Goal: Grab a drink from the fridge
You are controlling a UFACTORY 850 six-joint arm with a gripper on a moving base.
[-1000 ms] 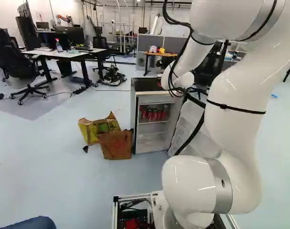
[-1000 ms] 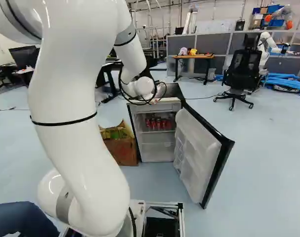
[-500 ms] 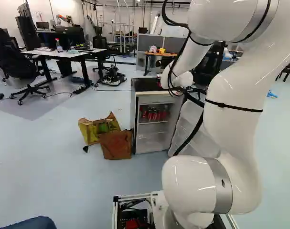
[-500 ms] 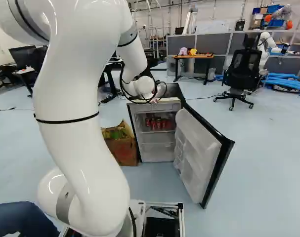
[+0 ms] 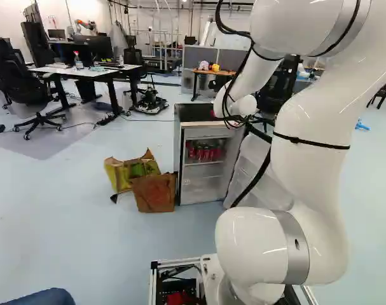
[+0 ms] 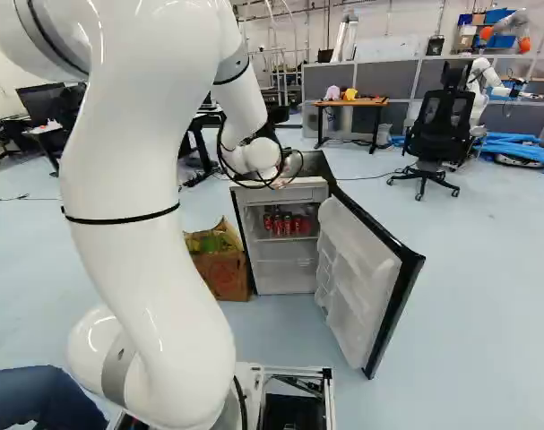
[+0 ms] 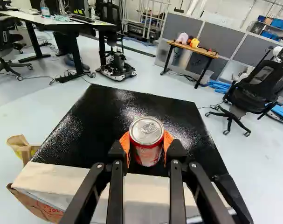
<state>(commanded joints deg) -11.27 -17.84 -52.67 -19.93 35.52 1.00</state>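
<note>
Noted black fridge top (image 7: 104, 109) under the hand (image 7: 147, 140), pale floor (image 6: 487, 287) around. Found fridge door (image 6: 366, 273) standing open right of centre in right base view, red cans (image 6: 287, 225) inside fridge (image 6: 285, 278), paper bags (image 5: 154, 192) beside it. Gripping single can (image 7: 147, 151) between both orange pads (image 7: 125, 143), over fridge top; cannot tell if touching it.

My white arm (image 5: 313, 165) climbs tall from its joint at the near end, bends over at the top, and sends its forearm (image 6: 239, 98) sloping down towards the far side, black cables (image 6: 220, 148) looped about the wrist (image 6: 261, 157). Out at its end my tool (image 7: 147, 141) is closed on a load, the two black fingers level side by side, their orange pads (image 7: 125, 145) pressing in from left and right.
</note>
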